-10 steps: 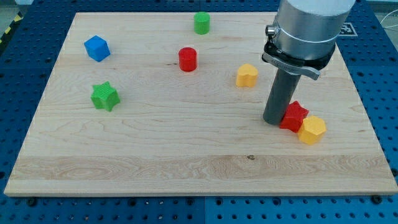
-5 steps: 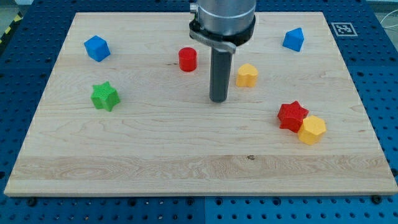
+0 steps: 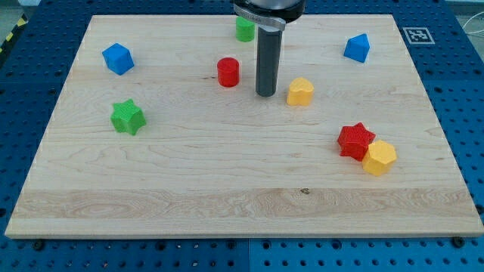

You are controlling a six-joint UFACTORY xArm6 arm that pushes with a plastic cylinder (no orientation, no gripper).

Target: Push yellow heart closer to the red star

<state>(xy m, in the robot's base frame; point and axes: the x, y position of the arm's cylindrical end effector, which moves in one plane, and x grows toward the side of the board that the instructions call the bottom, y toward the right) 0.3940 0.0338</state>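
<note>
The yellow heart (image 3: 300, 91) lies right of the board's middle, toward the view's top. The red star (image 3: 355, 141) lies lower right of it, touching a yellow hexagon block (image 3: 380, 158) on its lower right. My tip (image 3: 265, 94) stands on the board just left of the yellow heart, with a small gap between them, and right of a red cylinder (image 3: 228, 72).
A green cylinder (image 3: 244, 29) stands at the view's top, partly behind the rod. A blue block (image 3: 358, 47) sits at the upper right, a blue cube (image 3: 118, 58) at the upper left, a green star (image 3: 127, 116) at the left.
My tip has travelled from beside the red star leftward across the board, then up toward the view's top, ending just left of the yellow heart. No block has moved.
</note>
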